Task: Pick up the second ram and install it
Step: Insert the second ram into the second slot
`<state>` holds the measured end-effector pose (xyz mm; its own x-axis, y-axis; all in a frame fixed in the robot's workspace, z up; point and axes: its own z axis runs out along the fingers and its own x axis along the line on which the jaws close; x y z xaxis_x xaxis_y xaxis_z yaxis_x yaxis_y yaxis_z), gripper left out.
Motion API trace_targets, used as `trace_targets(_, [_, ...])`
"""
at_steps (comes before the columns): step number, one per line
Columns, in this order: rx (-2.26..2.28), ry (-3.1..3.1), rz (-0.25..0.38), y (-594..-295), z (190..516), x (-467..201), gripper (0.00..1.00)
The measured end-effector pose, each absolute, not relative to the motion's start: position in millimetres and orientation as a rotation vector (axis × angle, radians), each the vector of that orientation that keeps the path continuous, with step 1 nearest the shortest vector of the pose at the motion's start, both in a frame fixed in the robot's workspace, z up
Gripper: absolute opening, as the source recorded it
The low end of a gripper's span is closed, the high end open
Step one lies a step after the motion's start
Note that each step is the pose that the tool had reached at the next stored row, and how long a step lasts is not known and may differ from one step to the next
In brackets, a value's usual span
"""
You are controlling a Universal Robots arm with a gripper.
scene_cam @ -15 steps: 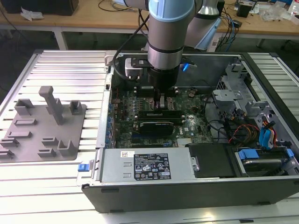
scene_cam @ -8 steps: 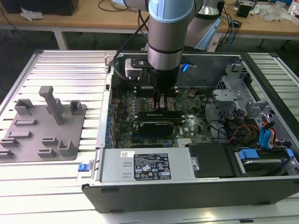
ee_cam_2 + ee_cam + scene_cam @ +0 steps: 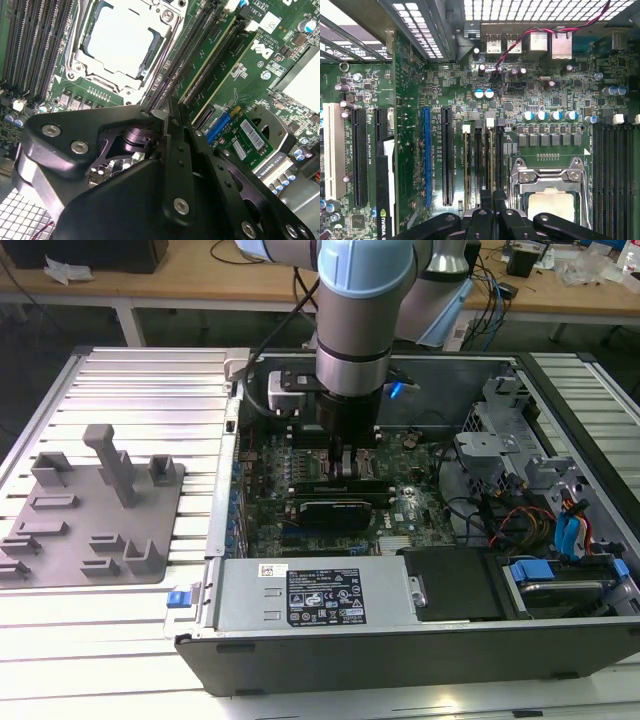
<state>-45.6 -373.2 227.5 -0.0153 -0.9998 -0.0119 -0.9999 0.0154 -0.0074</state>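
Landmark: silver CPU socket (image 3: 551, 192), lid shut, on the motherboard inside the open computer case (image 3: 400, 655).

Exterior view, from its left to its right:
- Grey fixture plate (image 3: 90, 530) with raised blocks lies on the ribbed table (image 3: 150, 390), well apart from the socket and outside the case wall.
- Arm (image 3: 355, 320) comes straight down into the case. Gripper (image 3: 347, 468) is low over the board, at the memory slots just beside the socket.
- Long black card (image 3: 335, 508) sits in its slot near the gripper, on the camera side.
- Silver power supply (image 3: 310, 595) runs along the case's near wall.
- Metal drive cage (image 3: 500, 440) and blue cables (image 3: 570, 535) are far from the socket, on the exterior view's right.

Both wrist views:
- Gripper (image 3: 492, 200) (image 3: 170, 112) is clenched, with the fingers (image 3: 179, 150) pressed together and no gap visible.
- The second ram (image 3: 490, 155) (image 3: 212, 57) stands upright on edge in a slot just beside the socket. The fingertips meet its upper edge.
- Another green stick (image 3: 467, 160) stands two slots further from the socket, parallel to the first.
- Socket (image 3: 120, 40) is untouched.
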Motion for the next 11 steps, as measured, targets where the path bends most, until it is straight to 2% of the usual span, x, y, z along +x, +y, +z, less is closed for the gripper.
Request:
trace_targets(9, [-2.193,2.227,0.006,-372.9,221.4,-45.4,0.09])
trace_targets(10, [-2.193,2.227,0.006,-373.0,221.3,-45.5,0.11])
trace_targets(11, [-2.194,2.228,0.005,-373.1,221.8,-45.6,0.17])
